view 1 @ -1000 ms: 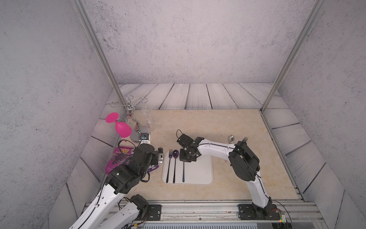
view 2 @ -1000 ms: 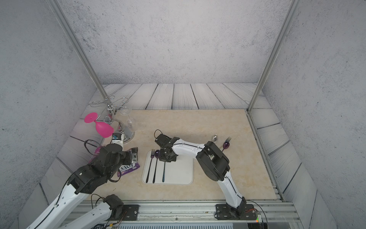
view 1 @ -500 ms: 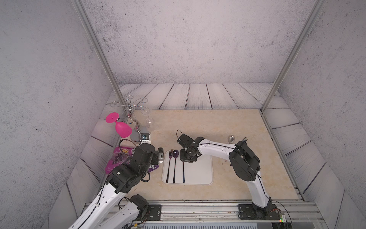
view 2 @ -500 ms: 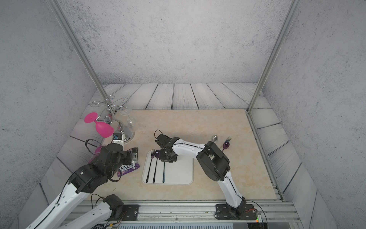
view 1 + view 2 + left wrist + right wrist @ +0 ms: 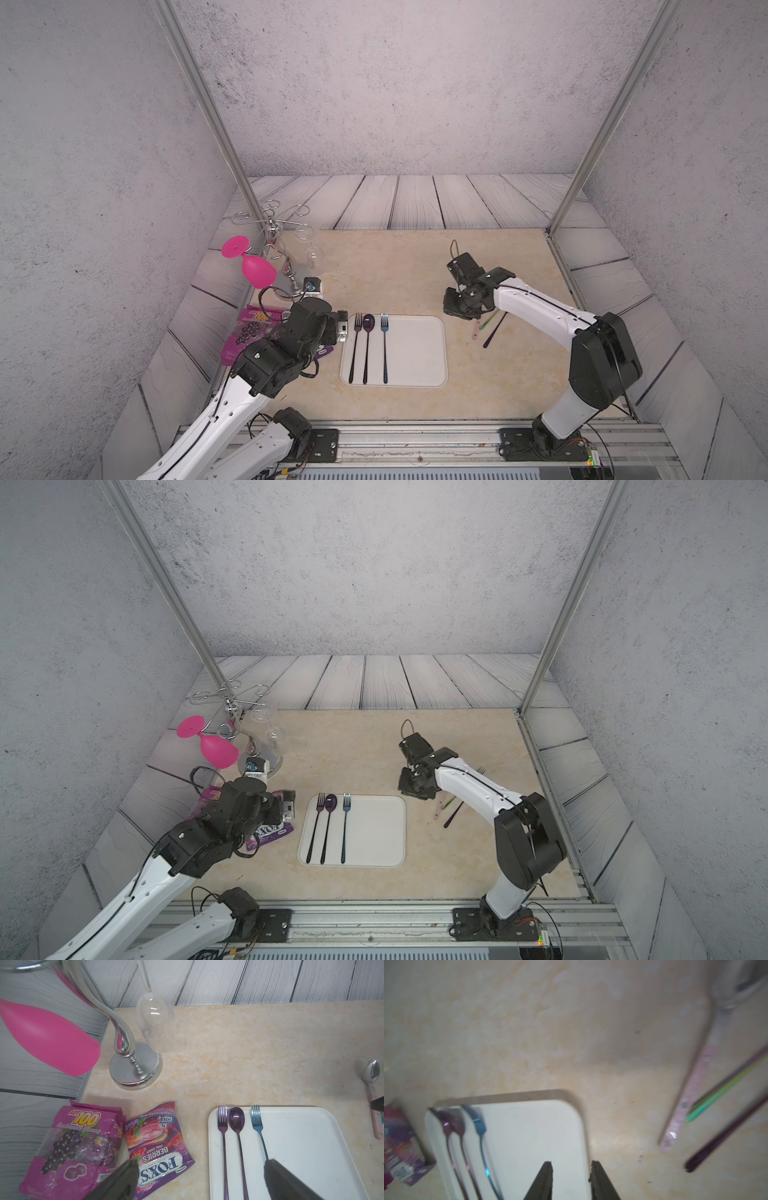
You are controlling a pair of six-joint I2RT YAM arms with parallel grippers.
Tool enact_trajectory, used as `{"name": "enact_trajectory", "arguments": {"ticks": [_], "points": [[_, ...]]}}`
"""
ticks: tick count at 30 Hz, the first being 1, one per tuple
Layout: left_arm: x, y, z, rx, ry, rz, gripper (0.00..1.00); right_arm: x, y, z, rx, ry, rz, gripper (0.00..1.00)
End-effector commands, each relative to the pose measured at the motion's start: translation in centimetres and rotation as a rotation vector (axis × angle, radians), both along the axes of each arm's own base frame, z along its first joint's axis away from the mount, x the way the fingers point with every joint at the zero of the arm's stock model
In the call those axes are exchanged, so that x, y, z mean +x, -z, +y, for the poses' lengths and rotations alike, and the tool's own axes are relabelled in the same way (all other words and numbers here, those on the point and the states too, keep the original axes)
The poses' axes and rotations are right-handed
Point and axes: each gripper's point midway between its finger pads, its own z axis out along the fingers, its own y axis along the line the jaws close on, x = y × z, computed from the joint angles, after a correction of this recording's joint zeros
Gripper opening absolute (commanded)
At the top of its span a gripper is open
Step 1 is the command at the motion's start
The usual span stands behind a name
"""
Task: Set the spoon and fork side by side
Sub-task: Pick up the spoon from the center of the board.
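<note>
Three pieces laid side by side on the white tray (image 5: pixel 417 353) (purple fork (image 5: pixel 354 349), purple spoon (image 5: pixel 368 323), blue fork (image 5: pixel 385 349)), left jaws spread wide, empty, right jaws slightly parted, nothing held.

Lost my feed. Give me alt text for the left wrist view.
A purple fork, purple spoon and blue fork lie side by side along one edge of a white tray. The left gripper is open and empty. Beside the tray lie a Fox's candy bag and a Lot 100 gummy bag, near a silver stand hung with a pink glass and a clear glass.

Two forks (image 5: pixel 354 349) (image 5: pixel 385 351), one spoon (image 5: pixel 366 351) (on tray (image 5: pixel 415 353))
</note>
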Motion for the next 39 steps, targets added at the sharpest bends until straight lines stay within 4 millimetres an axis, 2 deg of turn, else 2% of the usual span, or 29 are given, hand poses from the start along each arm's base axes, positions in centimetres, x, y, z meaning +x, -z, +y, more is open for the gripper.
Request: {"name": "enact_trajectory", "arguments": {"ticks": [1,3,6,11,17,23,30,35,39], "points": [[0.0,-0.2,-0.2,-0.005,0.011,-0.001,1.00,0.0,1.1,-5.6,-0.095,0.006,0.054,0.33],[0.0,-0.2,-0.2,-0.004,0.011,-0.002,1.00,1.3,1.6,-7.4,-0.088,0.030,0.066,0.33],[0.0,-0.1,-0.2,-0.002,0.007,0.000,0.99,3.1,2.4,-8.7,-0.084,0.047,0.071,0.32],[0.0,0.0,0.0,0.005,0.002,0.004,1.00,5.3,4.4,-9.2,-0.125,0.034,0.110,0.32],[0.1,0.1,0.0,0.009,0.000,0.005,1.00,6.5,6.3,-9.9,-0.151,0.039,0.137,0.31],[0.2,0.0,0.0,0.014,0.001,0.004,1.00,7.1,7.9,-10.1,-0.151,0.035,0.160,0.29],[0.2,0.2,-0.1,0.019,0.001,0.009,0.99,6.8,9.8,-10.2,-0.154,0.024,0.191,0.26],[0.3,0.2,-0.2,0.020,0.002,0.009,1.00,6.9,9.7,-10.3,-0.158,0.024,0.184,0.16],[0.4,0.1,-0.2,0.021,0.002,0.008,1.00,7.1,8.3,-10.0,-0.130,0.021,0.143,0.06]]}}
